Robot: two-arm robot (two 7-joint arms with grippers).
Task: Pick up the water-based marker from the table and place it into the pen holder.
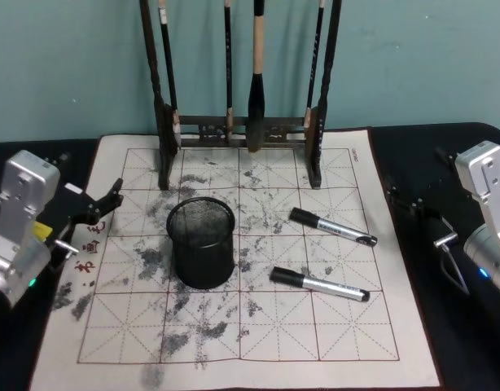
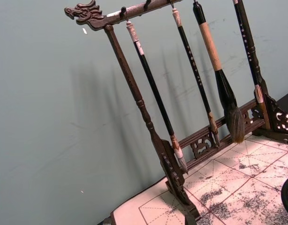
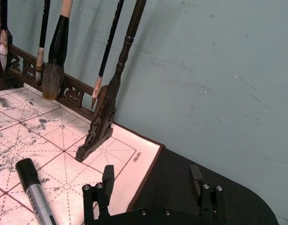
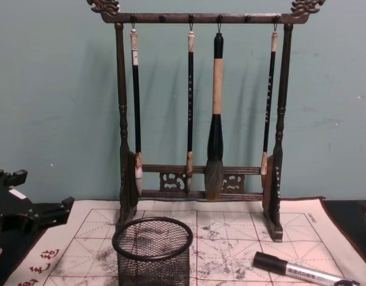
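the table, its white felt mat ruled in red and smudged with grey ink, carries everything. at its back edge stands the dark wooden brush rack, with four brushes hanging tip-down from its top bar, so they are kept behind the working area. the pen holder stands upright a little left of the mat's middle with its mouth open to the top, so whatever goes in will probably have to come down from above. the left gripper waits at the mat's left edge, near the holder, its jaws parted and holding nothing. the right gripper hangs over the dark table edge just off the mat's right rear corner, jaws spread wide and empty, which looks like readiness for a grasp not yet begun. two markers lie flat on the right half of the mat, apart from each other and from the holder: the farther marker and the nearer marker, both with black caps pointing towards the holder. since they lie on the right, the right arm seems better placed to take one.
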